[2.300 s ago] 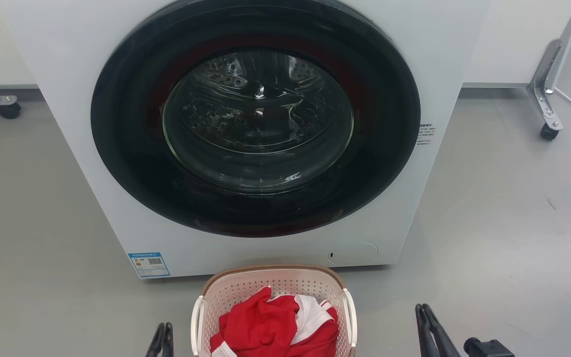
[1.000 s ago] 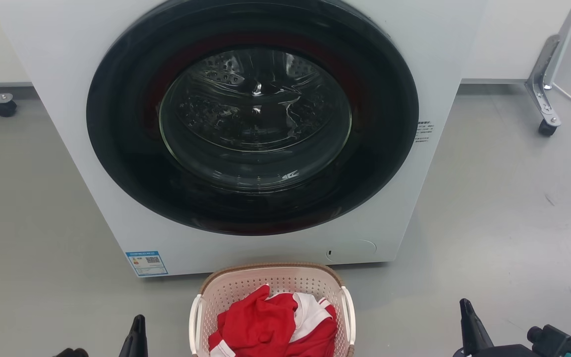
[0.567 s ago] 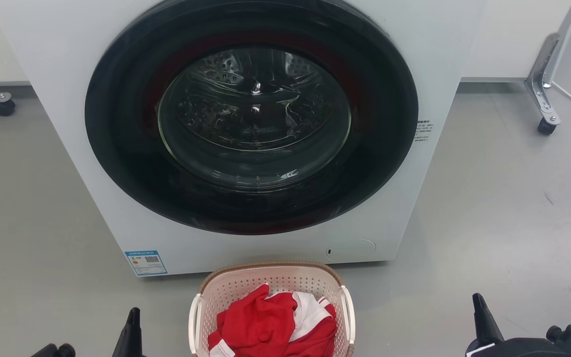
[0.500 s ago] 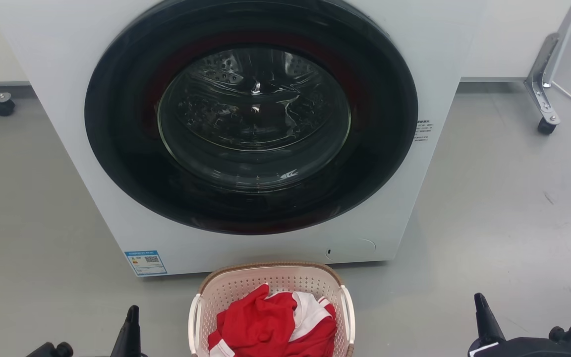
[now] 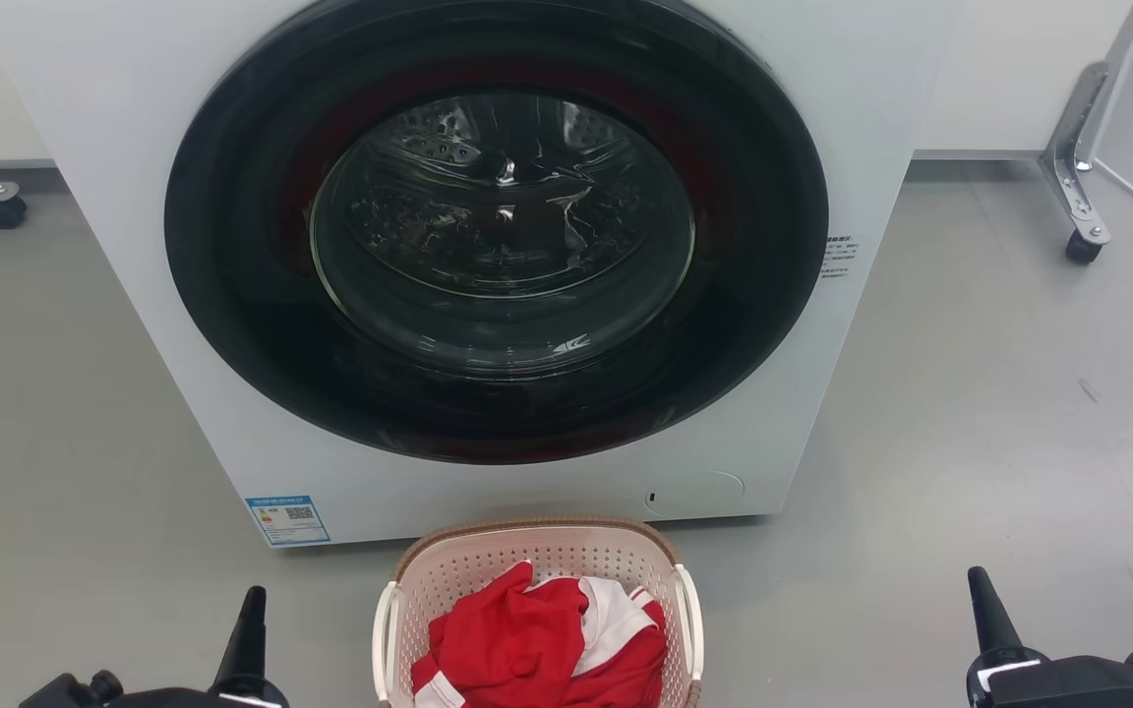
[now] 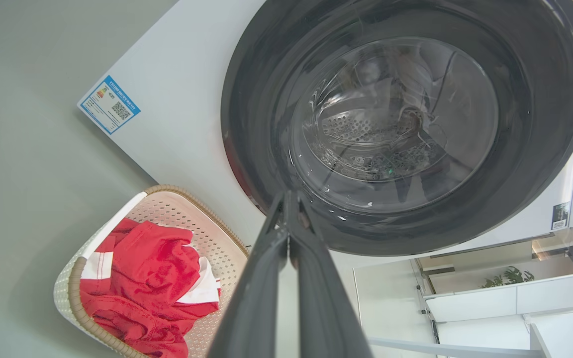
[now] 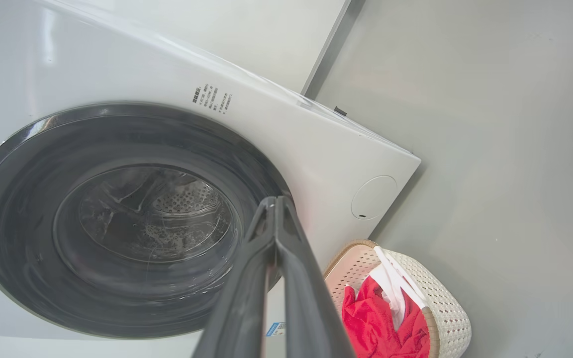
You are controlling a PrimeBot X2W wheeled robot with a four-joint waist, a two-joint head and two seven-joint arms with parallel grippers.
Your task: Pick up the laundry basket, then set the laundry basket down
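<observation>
The laundry basket (image 5: pixel 537 546) is cream-white perforated plastic with a brown woven rim and white loop handles. It stands on the grey floor just in front of the washing machine, at the bottom centre of the head view, with red and white clothes (image 5: pixel 542 644) inside. The basket also appears in the left wrist view (image 6: pixel 75 288) and the right wrist view (image 7: pixel 445 306). My left gripper (image 5: pixel 252 605) is shut and empty, well left of the basket. My right gripper (image 5: pixel 982 595) is shut and empty, far to its right. In each wrist view the fingers (image 6: pixel 286 219) (image 7: pixel 274 214) meet at their tips.
A white front-loading washing machine (image 5: pixel 134 197) with a round dark glass door (image 5: pixel 498 226), closed, stands right behind the basket. Castor legs of frames stand at the far left (image 5: pixel 1 211) and far right (image 5: pixel 1083 246). Grey floor (image 5: pixel 999 393) lies open on both sides.
Both grippers have swung outward from the basket's sides, the left further left, the right further right, fingers closing shut. The basket has not moved; the camera shifted slightly.
</observation>
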